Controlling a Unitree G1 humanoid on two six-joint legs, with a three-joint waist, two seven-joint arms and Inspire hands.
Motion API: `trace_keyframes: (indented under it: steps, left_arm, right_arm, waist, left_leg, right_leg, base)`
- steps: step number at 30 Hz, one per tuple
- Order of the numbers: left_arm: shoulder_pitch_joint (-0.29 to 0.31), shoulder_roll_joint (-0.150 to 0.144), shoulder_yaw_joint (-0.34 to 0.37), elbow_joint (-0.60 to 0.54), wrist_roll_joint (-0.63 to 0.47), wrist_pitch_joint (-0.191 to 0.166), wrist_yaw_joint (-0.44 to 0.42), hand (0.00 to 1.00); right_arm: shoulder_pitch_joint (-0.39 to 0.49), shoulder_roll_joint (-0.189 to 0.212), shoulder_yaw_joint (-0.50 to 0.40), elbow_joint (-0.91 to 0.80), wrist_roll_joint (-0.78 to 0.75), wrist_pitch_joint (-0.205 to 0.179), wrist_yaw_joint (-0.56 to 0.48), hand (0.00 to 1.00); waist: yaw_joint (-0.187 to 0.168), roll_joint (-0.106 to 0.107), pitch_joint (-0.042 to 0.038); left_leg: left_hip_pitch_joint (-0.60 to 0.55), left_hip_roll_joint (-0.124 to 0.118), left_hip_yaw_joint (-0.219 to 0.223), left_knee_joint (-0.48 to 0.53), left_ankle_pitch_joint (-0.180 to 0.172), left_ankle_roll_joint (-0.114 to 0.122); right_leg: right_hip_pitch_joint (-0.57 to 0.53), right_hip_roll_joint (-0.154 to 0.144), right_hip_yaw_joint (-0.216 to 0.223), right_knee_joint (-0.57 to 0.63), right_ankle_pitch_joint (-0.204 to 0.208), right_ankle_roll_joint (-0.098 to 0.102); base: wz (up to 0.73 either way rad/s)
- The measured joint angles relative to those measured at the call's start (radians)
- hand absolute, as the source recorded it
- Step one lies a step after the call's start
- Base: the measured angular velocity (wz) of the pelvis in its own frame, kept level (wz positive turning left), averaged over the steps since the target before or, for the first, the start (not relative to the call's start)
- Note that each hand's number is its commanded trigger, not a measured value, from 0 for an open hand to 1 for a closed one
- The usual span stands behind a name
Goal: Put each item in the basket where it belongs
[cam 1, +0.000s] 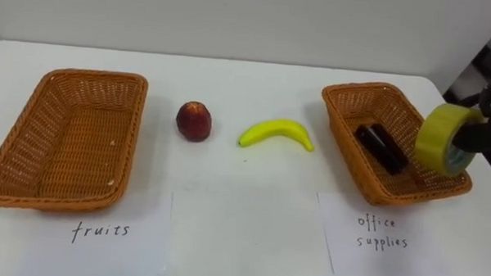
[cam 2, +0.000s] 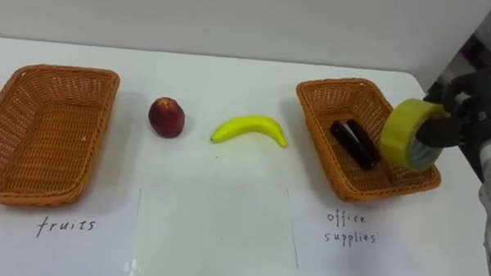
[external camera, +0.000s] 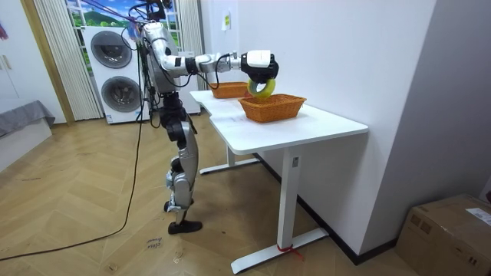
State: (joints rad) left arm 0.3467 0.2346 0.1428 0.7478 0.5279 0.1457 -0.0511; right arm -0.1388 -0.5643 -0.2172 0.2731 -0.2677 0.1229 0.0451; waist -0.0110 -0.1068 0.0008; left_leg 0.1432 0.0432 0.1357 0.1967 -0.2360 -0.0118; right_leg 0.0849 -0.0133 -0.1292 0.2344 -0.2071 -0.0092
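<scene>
My right hand [cam 2: 467, 113] is shut on a yellow roll of tape [cam 2: 409, 134], holding it just above the right side of the office supplies basket [cam 2: 357, 101]; the same hand [cam 1: 485, 130] and roll of tape [cam 1: 444, 137] show at the right edge of the left eye view. A dark stapler-like item [cam 2: 356, 143] lies inside that basket. A red apple [cam 2: 166, 117] and a yellow banana [cam 2: 250, 128] rest on the white table between the baskets. The fruits basket [cam 2: 45, 135] at the left holds nothing. In the room view I stand at the table's long side with the right hand [external camera: 259, 69] stretched out.
Two paper labels lie along the table's near edge, "fruits" [cam 2: 66, 225] under the left basket and "office supplies" [cam 2: 350, 227] under the right one. A white wall runs behind the table. Two stacked washing machines [external camera: 116, 73] stand behind me.
</scene>
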Motion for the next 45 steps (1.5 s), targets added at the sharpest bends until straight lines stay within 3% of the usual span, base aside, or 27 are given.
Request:
trace_keyframes:
  steps: [1,3,4,17,27,34,45]
  left_arm:
    - [0.0,0.0,0.0,0.0,-0.003,0.0,0.0,0.0]
    - [-0.001,0.001,0.0,0.0,-0.006,-0.002,0.002,0.0]
    - [-0.001,0.002,0.0,0.0,-0.006,-0.002,0.002,0.0]
    - [0.01,0.013,0.0,-0.001,-0.026,0.0,0.023,0.0]
    - [0.042,0.013,0.0,0.007,-0.026,0.001,0.042,0.0]
    - [0.048,0.012,-0.003,0.021,-0.027,0.001,0.045,0.0]
    - [0.061,0.012,-0.003,0.02,-0.035,0.001,0.049,0.0]
  right_arm:
    - [0.001,0.0,0.0,0.0,0.0,0.0,0.0,0.51]
    - [0.001,0.0,0.0,0.0,0.0,0.0,0.0,0.14]
    - [0.001,0.0,0.001,0.0,0.001,0.0,0.0,0.0]
    - [0.001,0.0,0.04,-0.044,-0.041,0.001,-0.002,0.0]
    - [0.006,0.0,0.04,-0.063,-0.043,0.001,-0.023,0.0]
    - [0.033,0.0,0.04,-0.063,-0.042,0.001,-0.023,0.0]
    - [0.063,0.0,0.04,-0.063,-0.043,0.0,-0.023,0.0]
  waist:
    - [0.003,0.003,-0.0009]
    - [0.004,0.01,-0.0015]
    - [0.004,0.011,-0.0015]
    - [0.019,0.009,0.0]
    - [0.025,-0.013,-0.0021]
    - [0.023,-0.012,0.0013]
    - [0.022,-0.014,-0.0022]
  left_leg:
    - [0.001,0.0,0.001,0.0,0.0,0.0]
    - [0.004,0.001,0.001,0.0,0.0,0.0]
    - [0.004,0.001,0.001,0.0,0.0,0.0]
    - [0.008,0.001,0.001,-0.007,0.0,0.0]
    - [0.01,0.001,-0.001,-0.001,0.0,0.0]
    - [0.01,0.002,-0.002,-0.002,-0.003,-0.002]
    - [0.008,0.003,-0.005,0.0,-0.003,-0.002]
  right_leg:
    - [0.001,0.0,0.0,0.001,0.0,0.0]
    - [0.004,0.0,-0.001,0.002,0.0,0.0]
    - [0.004,0.0,-0.002,0.002,0.0,0.0]
    - [0.0,0.0,-0.005,0.005,0.0,0.0]
    - [0.008,0.0,-0.002,0.003,0.0,0.0]
    - [0.012,0.0,-0.007,0.001,0.0,0.0]
    - [0.023,0.001,-0.01,-0.01,0.001,-0.001]
  base:
    - [-0.03]
    - [0.0]
    - [0.03]
    - [0.01]
    - [0.0]
    - [0.01]
    - [0.0]
